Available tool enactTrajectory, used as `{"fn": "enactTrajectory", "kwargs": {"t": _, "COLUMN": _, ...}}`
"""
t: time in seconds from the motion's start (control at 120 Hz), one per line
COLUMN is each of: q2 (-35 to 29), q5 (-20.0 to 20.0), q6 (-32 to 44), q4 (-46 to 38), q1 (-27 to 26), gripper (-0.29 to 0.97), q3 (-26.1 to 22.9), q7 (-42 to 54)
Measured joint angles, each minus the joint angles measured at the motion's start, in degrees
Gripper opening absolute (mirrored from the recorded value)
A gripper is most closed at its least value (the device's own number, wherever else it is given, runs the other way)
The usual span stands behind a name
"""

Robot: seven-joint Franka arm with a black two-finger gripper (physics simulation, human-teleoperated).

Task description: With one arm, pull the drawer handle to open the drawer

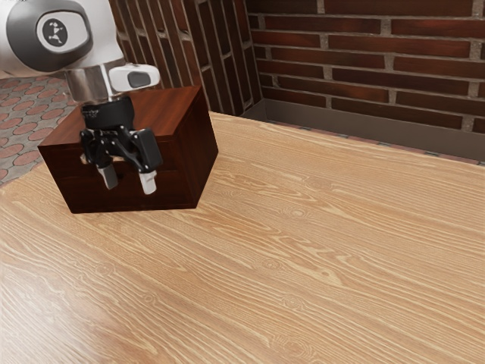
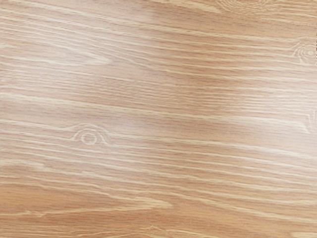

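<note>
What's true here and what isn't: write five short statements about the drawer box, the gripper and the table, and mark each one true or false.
1. The dark wooden drawer box stands on the light wood-grain table. True.
2. The gripper is shut on the drawer handle. False: its fingers stand apart in front of the box and grip nothing.
3. A brick wall runs behind the table. True.
4. The drawer box sits at the exterior view's right. False: it sits at the exterior view's left, and the tabletop to its right is bare wood.
5. The wrist view looks onto the wood-grain tabletop. True.
</note>
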Motion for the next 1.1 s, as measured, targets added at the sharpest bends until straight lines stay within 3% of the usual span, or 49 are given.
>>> {"fn": "enactTrajectory", "kwargs": {"t": 0.25, "q2": 0.06, "q5": -0.06, "q6": 7.53, "q4": 0.25, "q1": -3.74, "gripper": 0.68, "q3": 0.14, "q7": 1.33}}
{"fn": "enactTrajectory", "kwargs": {"t": 0.408, "q2": -1.04, "q5": 0.01, "q6": 8.53, "q4": 10.92, "q1": -4.29, "gripper": 0.68, "q3": 0.12, "q7": 5.95}}
{"fn": "enactTrajectory", "kwargs": {"t": 0.542, "q2": -2.32, "q5": -0.99, "q6": 9.60, "q4": 15.64, "q1": -3.13, "gripper": 0.68, "q3": -0.12, "q7": 16.54}}
{"fn": "enactTrajectory", "kwargs": {"t": 0.85, "q2": -1.02, "q5": -3.33, "q6": 13.57, "q4": 14.76, "q1": -2.79, "gripper": 0.68, "q3": -0.26, "q7": 42.73}}
{"fn": "enactTrajectory", "kwargs": {"t": 0.967, "q2": 2.31, "q5": -2.40, "q6": 14.06, "q4": 14.68, "q1": -3.55, "gripper": 0.68, "q3": -0.87, "q7": 49.37}}
{"fn": "enactTrajectory", "kwargs": {"t": 1.1, "q2": 1.74, "q5": 0.83, "q6": 18.46, "q4": 10.24, "q1": -3.34, "gripper": 0.68, "q3": -0.97, "q7": 56.11}}
